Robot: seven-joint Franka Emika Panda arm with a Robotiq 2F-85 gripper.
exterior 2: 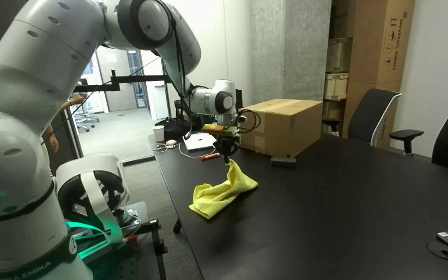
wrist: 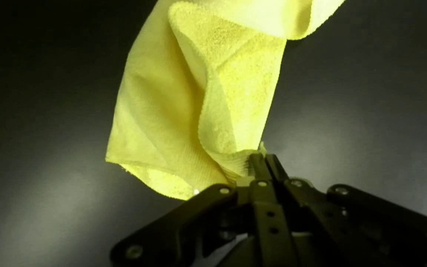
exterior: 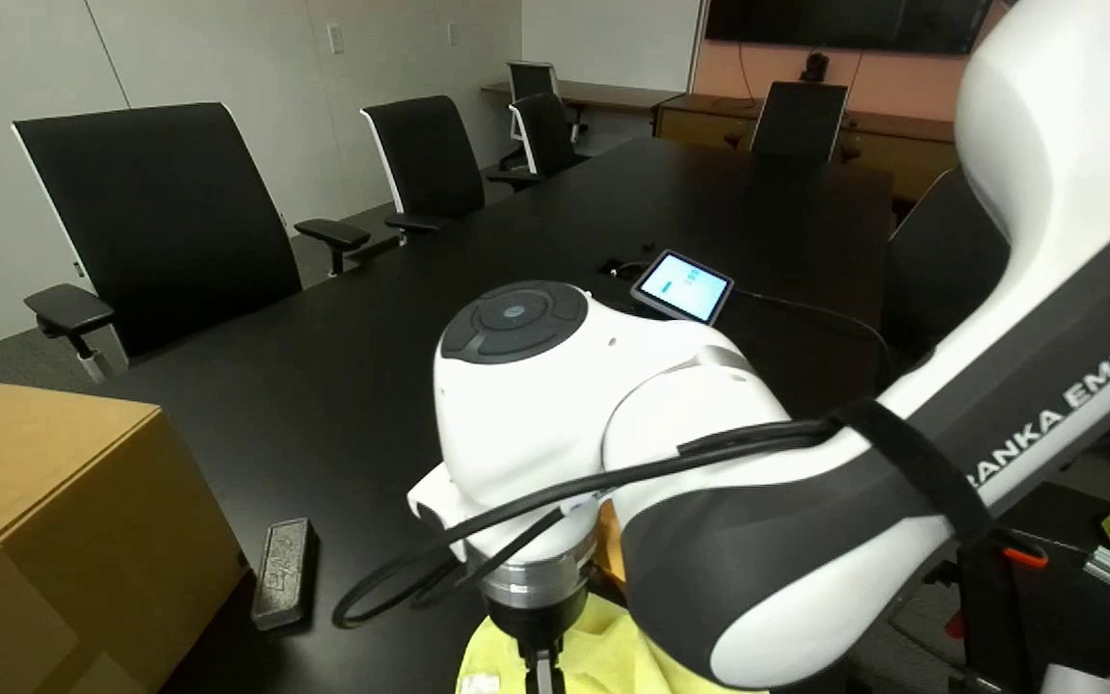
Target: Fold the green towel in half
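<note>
The green towel (exterior 2: 218,197) is a pale yellow-green cloth, bunched and creased on the black table. One end is raised to a peak under my gripper (exterior 2: 227,159), and the rest lies on the table. In the wrist view the towel (wrist: 154,100) runs upward out of the frame with several folds. My gripper (wrist: 266,158) is shut there, with a bit of cloth pinched between its fingertips. In an exterior view the towel (exterior: 603,648) is partly hidden by the arm and cut off by the bottom edge, with the gripper (exterior: 543,665) in front of it.
A tan cardboard box (exterior 2: 272,130) and a dark eraser (exterior 2: 283,161) stand beyond the gripper. A red marker (exterior 2: 210,156), a laptop (exterior 2: 199,141) and a white cup (exterior 2: 158,133) lie near the table (exterior 2: 325,217) edge. A tablet (exterior: 682,286) stands farther along the table.
</note>
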